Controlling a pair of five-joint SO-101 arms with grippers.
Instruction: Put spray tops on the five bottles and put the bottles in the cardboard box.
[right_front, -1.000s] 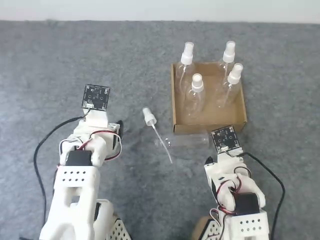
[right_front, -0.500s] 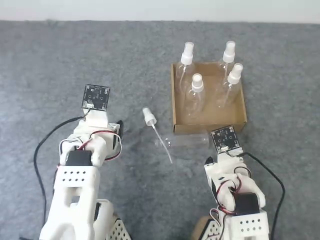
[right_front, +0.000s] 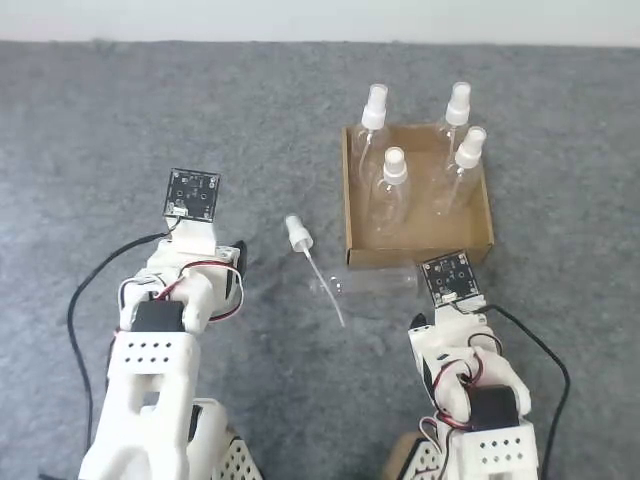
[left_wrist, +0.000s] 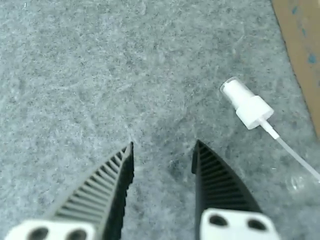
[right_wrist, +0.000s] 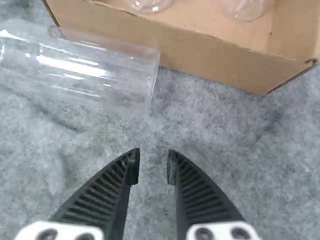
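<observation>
Step in hand: four bottles (right_front: 392, 190) stand capped inside the cardboard box (right_front: 418, 255). You are on the fifth and last one, which is not yet capped or boxed.
Fifth bottle (right_front: 375, 283): it lies on its side on the bench (right_front: 150, 120), with no top on it. It is just in front of the box's near wall, alongside it. Whether it touches the wall cannot be told.
Spray top (right_front: 298, 235): it lies loose on the bench beside the box's left wall. Its thin tube trails toward the open neck of the lying bottle.
Left arm (right_front: 165, 300): its jaws are parted fairly wide and hold nothing. They sit low over bare bench, with the spray top (left_wrist: 247, 106) near and off to one side.
Right arm (right_front: 465, 370): its jaws are parted only narrowly and hold nothing. They sit near the base end of the lying bottle (right_wrist: 85, 65), apart from it.
Next move, as judged: you will likely want the left jaws brought across to close on the spray top's white head. The right jaws need a much wider gap before they can take the bottle's body.
Caution: the clear bottle is round and may roll when nudged, and the tube must enter the neck before the top can seat.
</observation>
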